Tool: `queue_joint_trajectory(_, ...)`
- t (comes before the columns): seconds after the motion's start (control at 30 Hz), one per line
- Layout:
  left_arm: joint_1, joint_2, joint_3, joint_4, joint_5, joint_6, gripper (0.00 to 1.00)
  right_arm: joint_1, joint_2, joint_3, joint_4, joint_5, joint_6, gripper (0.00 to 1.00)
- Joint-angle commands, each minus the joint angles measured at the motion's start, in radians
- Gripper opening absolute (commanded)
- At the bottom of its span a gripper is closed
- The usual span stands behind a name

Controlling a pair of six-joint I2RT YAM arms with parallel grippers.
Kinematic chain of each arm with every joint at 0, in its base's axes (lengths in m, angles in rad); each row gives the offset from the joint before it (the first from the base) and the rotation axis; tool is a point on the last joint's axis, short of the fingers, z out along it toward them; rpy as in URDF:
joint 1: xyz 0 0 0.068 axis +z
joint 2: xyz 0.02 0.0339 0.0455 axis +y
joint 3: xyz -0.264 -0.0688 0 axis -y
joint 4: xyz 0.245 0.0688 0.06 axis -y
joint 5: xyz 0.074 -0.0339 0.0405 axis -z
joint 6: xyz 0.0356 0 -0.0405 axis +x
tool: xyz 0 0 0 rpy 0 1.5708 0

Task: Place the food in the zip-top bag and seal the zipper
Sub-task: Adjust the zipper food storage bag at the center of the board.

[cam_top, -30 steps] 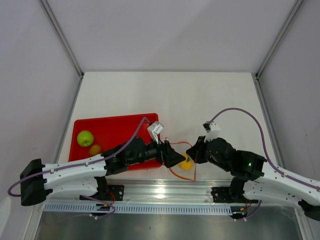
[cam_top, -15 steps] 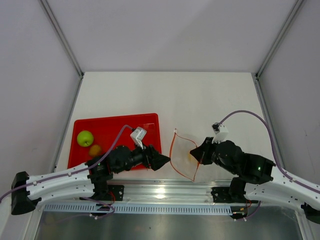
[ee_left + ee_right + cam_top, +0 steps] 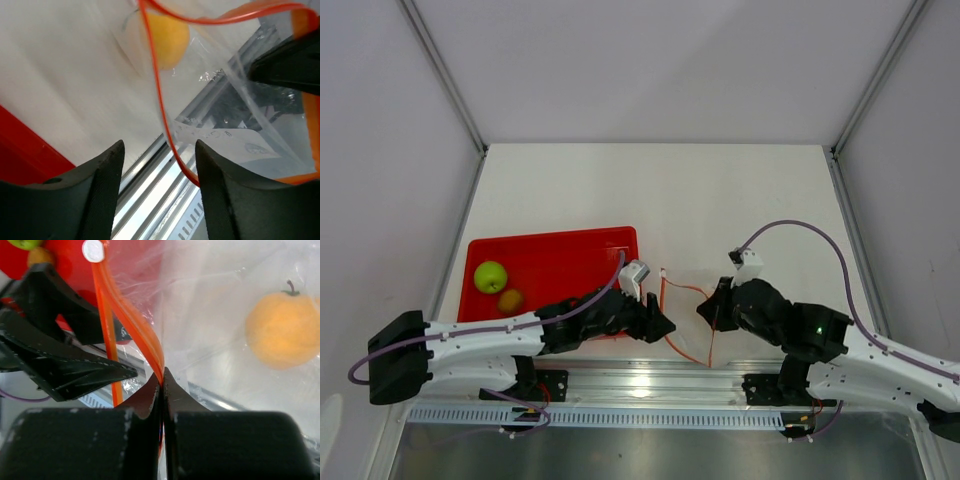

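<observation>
The clear zip-top bag [image 3: 688,322] hangs between the two grippers, edged by its red-orange zipper [image 3: 667,300]. My right gripper [image 3: 710,312] is shut on the zipper strip [image 3: 150,347], pinching it at the fingertips [image 3: 162,377]. A yellow-orange fruit [image 3: 282,337] lies inside the bag; it also shows in the left wrist view [image 3: 170,37]. My left gripper [image 3: 660,325] is open, and the zipper line [image 3: 162,110] runs down between its fingers [image 3: 159,200], close to the right one. The green apple [image 3: 490,276] and the small brown fruit [image 3: 510,299] sit in the tray. The peach is out of view from above.
The red tray [image 3: 560,255] lies at the left, under my left arm. The metal rail [image 3: 650,380] at the table's near edge runs just below the bag. A white slider tab [image 3: 93,250] sits at the zipper's end.
My left gripper pulled back left from the bag, then came right again to its mouth edge. The right gripper and bag shifted slightly; the fruit no longer shows from above.
</observation>
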Motion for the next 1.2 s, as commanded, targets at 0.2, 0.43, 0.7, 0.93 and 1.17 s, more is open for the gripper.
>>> queue_joint_trajectory(0.2, -0.006, 0.022, 0.071, 0.082, 0.044, 0.041, 0.15, 0.006, 0.095, 0.093, -0.115, 0.126, -0.061, 0.0)
queue_joint_trajectory(0.43, -0.006, -0.01, 0.093, 0.059, 0.056, 0.061, 0.01, 0.004, 0.102, 0.096, -0.116, 0.183, -0.131, 0.0)
queue_joint_trajectory(0.7, -0.006, -0.012, 0.13, 0.05, 0.06, 0.073, 0.01, 0.006, 0.116, 0.099, -0.102, 0.172, -0.177, 0.73)
queue_joint_trajectory(0.93, -0.006, 0.031, 0.179, 0.03, 0.06, 0.087, 0.0, 0.006, 0.044, 0.081, -0.074, 0.223, -0.144, 0.99)
queue_joint_trajectory(1.17, -0.006, 0.036, 0.167, 0.042, 0.088, 0.075, 0.01, -0.048, 0.023, 0.098, -0.091, 0.139, -0.22, 0.83)
